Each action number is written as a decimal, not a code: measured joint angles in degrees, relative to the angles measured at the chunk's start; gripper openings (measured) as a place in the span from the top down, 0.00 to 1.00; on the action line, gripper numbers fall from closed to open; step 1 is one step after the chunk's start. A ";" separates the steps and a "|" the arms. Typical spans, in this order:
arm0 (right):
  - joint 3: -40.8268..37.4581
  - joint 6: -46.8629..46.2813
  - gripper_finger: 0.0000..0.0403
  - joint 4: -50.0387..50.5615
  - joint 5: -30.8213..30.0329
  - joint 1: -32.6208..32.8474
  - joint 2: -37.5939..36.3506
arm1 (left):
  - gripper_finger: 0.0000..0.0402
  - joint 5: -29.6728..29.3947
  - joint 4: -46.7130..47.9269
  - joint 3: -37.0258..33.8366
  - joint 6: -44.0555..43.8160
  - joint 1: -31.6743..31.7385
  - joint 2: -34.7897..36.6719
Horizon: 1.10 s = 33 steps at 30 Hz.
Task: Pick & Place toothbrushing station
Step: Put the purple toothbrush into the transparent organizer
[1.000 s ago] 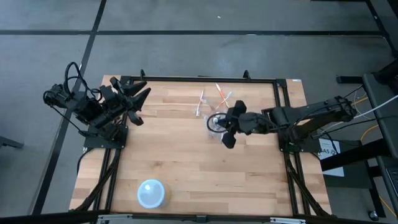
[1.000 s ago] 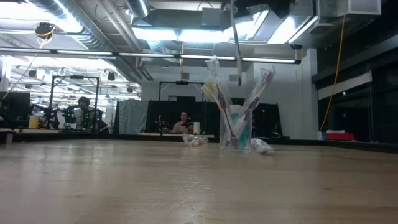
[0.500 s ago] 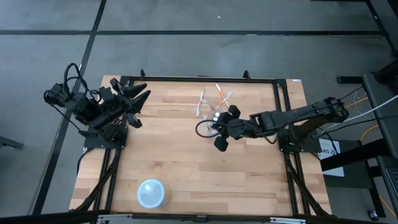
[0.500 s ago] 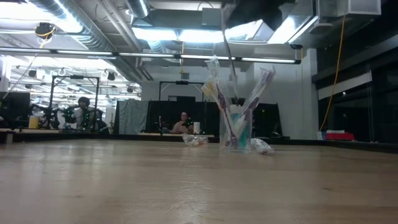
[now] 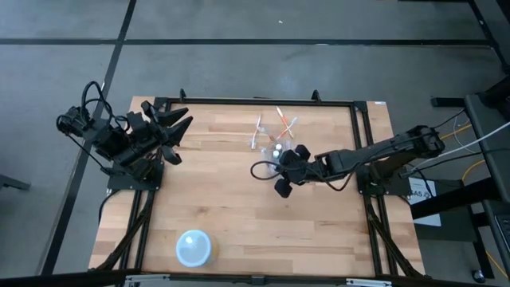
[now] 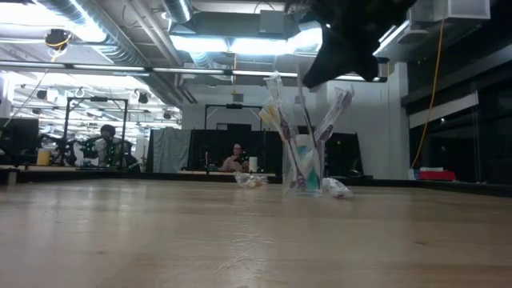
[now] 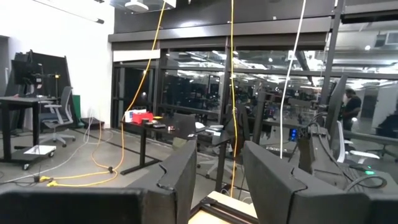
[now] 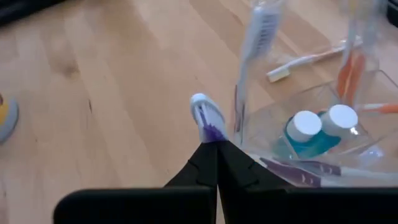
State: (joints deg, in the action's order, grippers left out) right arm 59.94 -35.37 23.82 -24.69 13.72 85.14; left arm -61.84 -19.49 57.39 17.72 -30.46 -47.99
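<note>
Right gripper (image 8: 216,144): pinching a purple-accented toothbrush (image 8: 208,122), hovering beside the clear cup (image 8: 314,140) near the table's (image 5: 239,207) far edge. Left gripper (image 7: 219,180): idling part-open, holding nothing.

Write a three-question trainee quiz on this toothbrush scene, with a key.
1. True or false: the right gripper has its jaws shut on a purple-accented toothbrush.
2. What stands inside the clear plastic cup beside the toothbrushes? A) teal tube B) comb C) razor
3. Fill in: the left gripper waits near the table's ____ edge, away from the cup.

Key: 1 true. 2 A, the teal tube with its white cap. 3 left.
</note>
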 joint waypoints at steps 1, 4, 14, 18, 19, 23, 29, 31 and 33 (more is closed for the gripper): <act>-0.12 -0.92 0.99 -0.12 -0.44 -0.18 0.00 | 0.68 0.00 0.00 0.00 0.00 0.00 0.00; -0.76 -6.50 0.94 2.29 -1.51 -1.58 -0.02 | 0.68 0.18 0.00 0.00 0.00 0.00 0.00; -2.94 -10.46 0.71 -2.15 0.61 -2.29 -3.10 | 0.68 0.96 -0.02 0.00 -0.16 -0.64 0.00; -2.86 -12.47 0.69 -1.65 -6.58 0.98 -9.07 | 0.68 0.33 0.22 0.00 0.04 -1.03 0.00; -2.86 -14.53 0.69 0.80 -8.65 1.99 -10.96 | 0.68 0.01 0.36 0.00 0.35 -1.03 -0.02; -2.81 -29.27 0.71 17.40 -14.13 6.00 -16.79 | 0.68 -1.24 0.47 0.00 1.32 -1.01 -0.02; -2.85 -50.36 0.77 36.77 -11.10 8.00 -17.24 | 0.68 -4.13 2.45 0.00 3.02 -1.01 -0.02; -2.91 -53.25 0.78 41.27 -7.01 5.48 -15.97 | 0.68 -4.44 2.65 0.00 3.02 -0.95 -0.02; -4.20 -55.59 0.79 45.37 -2.99 1.96 -14.93 | 0.68 -4.67 2.75 0.00 3.14 -0.94 0.00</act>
State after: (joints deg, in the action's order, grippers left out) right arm 55.74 -90.96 69.19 -27.68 15.68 70.22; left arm -66.51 -16.73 57.39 20.85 -31.40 -47.99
